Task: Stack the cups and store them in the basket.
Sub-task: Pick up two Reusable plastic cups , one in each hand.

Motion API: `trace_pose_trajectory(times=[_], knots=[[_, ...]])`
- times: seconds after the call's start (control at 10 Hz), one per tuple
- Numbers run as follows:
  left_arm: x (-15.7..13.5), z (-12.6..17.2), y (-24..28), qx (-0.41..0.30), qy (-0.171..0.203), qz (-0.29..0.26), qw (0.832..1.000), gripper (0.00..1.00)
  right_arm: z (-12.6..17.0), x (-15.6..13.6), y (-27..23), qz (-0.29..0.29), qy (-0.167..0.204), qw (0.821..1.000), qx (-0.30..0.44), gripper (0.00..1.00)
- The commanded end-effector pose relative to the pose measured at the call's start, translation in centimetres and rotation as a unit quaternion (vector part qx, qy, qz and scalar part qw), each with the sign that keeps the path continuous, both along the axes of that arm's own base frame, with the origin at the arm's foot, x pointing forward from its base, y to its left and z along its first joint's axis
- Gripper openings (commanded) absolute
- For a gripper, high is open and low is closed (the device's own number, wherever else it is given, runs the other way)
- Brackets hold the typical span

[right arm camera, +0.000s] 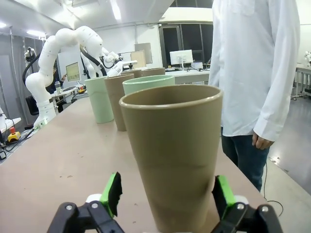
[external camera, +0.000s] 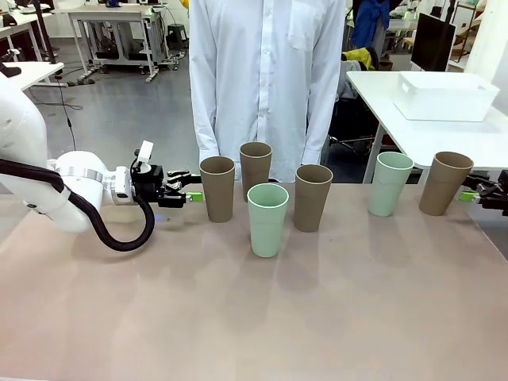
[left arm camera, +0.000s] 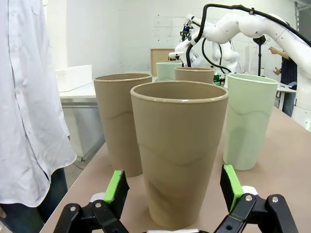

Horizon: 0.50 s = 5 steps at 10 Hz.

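Six cups stand upright on the table. A grey-brown cup [external camera: 217, 188] is at the left, then another grey-brown cup [external camera: 255, 170] behind, a mint cup [external camera: 267, 219] in front and a grey-brown cup [external camera: 313, 197]. Farther right stand a mint cup [external camera: 390, 183] and a grey-brown cup [external camera: 444, 182]. My left gripper [external camera: 195, 187] is open, level with the leftmost cup [left arm camera: 179, 155], which sits just ahead of its green pads [left arm camera: 116, 187] untouched. My right gripper [external camera: 470, 190] is open just short of the rightmost cup [right arm camera: 175, 155], pads [right arm camera: 223, 196] apart from it. The white basket [external camera: 447, 95] sits on a separate table at the back right.
A person in a white shirt [external camera: 266, 79] stands at the far edge behind the middle cups, arms hanging. The near half of the brown table [external camera: 254, 317] is bare. A gap separates this table from the white one holding the basket.
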State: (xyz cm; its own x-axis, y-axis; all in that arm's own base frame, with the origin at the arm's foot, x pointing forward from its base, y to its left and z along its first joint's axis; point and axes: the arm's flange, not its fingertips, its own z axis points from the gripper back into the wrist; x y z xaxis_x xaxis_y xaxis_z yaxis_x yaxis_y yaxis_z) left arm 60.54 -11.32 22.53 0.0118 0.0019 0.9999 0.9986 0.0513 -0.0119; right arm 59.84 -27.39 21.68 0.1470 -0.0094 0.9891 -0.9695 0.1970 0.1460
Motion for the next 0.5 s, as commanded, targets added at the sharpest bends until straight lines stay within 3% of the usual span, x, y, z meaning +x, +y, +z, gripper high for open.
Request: trace_pose_trajectory(times=[0.0, 0.4], knots=[[0.8, 0.2, -0.9, -0.007, 0.01, 0.0, 1.0, 1.0, 0.9, -0.4, 0.9, -0.011, 0.012, 1.0, 0.002, 1.0], [1.2, -0.4, -2.6, 0.003, 0.02, -0.006, 1.0, 1.0, 0.7, -0.4, 1.8, -0.005, 0.022, 1.0, 0.003, 1.0]])
